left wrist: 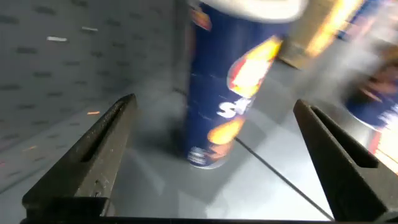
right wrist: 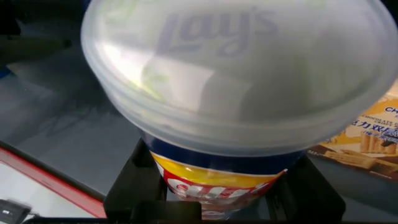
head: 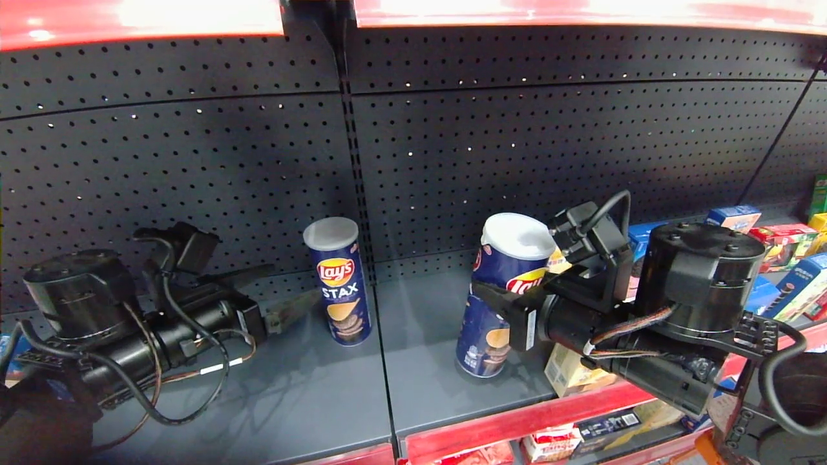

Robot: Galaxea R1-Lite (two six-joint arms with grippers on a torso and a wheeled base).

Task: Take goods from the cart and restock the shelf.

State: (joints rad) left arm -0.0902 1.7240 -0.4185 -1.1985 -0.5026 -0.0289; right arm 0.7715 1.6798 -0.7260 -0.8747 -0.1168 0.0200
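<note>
Lying nearly level above the smooth dark grey metal shelf, the left arm is pointing its left pincer toward a tall cylindrical chip can. The flat black fingers are standing wide apart, holding nothing. That blue can, capped by a translucent plastic lid, is standing upright near the perforated back panel, just ahead of the fingertips. Further right, a second chip can of the same kind is leaning slightly, its base down at the shelf deck; contact cannot be confirmed. The right pincer is clamping its upper body from the side, the right arm extending in level. Cardboard boxes are sitting at the far right.
</note>
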